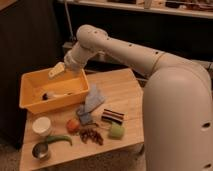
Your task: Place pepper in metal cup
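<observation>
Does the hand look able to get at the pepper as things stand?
Probably yes: the hand hangs open above the rim of the yellow bin, and the pepper lies uncovered beside the metal cup.

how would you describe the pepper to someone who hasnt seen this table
On the wooden table, go to the front left corner, away from the end effector above the yellow bin. The pepper lies beside the metal cup: the only long, slim, curved green thing.

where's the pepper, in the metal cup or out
Out: pepper lies on the table beside the metal cup; gripper is above the bin.
</observation>
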Controlling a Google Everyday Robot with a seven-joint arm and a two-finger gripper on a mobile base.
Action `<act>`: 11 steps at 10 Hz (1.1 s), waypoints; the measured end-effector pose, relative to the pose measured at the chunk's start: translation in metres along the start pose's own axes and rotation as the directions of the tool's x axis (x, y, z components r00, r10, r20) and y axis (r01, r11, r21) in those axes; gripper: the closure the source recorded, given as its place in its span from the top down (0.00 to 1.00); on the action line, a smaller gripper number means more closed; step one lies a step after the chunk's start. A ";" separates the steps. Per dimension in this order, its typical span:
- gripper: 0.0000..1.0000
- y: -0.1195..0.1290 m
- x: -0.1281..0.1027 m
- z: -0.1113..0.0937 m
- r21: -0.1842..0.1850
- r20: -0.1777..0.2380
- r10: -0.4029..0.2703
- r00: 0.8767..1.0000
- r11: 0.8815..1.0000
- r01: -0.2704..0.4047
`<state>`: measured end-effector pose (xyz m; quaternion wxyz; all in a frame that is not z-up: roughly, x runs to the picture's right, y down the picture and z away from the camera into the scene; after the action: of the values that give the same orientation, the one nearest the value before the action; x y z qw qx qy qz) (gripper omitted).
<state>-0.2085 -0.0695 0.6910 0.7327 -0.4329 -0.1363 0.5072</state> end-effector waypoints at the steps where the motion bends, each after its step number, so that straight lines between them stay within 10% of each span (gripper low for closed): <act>1: 0.80 -0.003 0.000 -0.001 0.004 0.002 0.003 1.000 1.000 -0.003; 11: 0.80 0.052 0.073 0.019 -0.008 -0.001 -0.190 0.982 0.982 0.190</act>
<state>-0.2205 0.0085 0.6443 0.7762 -0.4209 -0.1784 0.4341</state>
